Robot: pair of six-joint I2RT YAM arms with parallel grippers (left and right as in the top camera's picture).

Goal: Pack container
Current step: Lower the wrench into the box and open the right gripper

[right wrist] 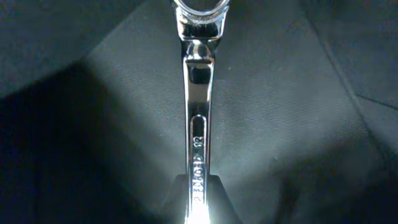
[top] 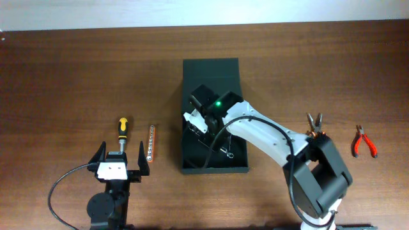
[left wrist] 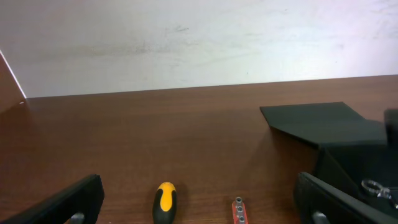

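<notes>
The dark container [top: 211, 70] stands open at the table's middle, its flap lid laid back; its lid also shows in the left wrist view [left wrist: 323, 124]. My right gripper [top: 199, 120] reaches down inside it and is shut on a shiny steel wrench [right wrist: 198, 93], gripped near its lower end [right wrist: 198, 190], with the ring end pointing away over the dark container floor [right wrist: 93, 93]. A small shiny metal piece [top: 227, 152] lies on the floor of the box. My left gripper [top: 121, 167] is open and empty left of the container, just in front of a yellow-black screwdriver [top: 122, 126].
A red bit holder [top: 150, 142] lies between the screwdriver and the container; both show in the left wrist view [left wrist: 165, 200], [left wrist: 238, 210]. Orange-handled pliers [top: 314, 122] and red-handled pliers [top: 364, 142] lie right of the container.
</notes>
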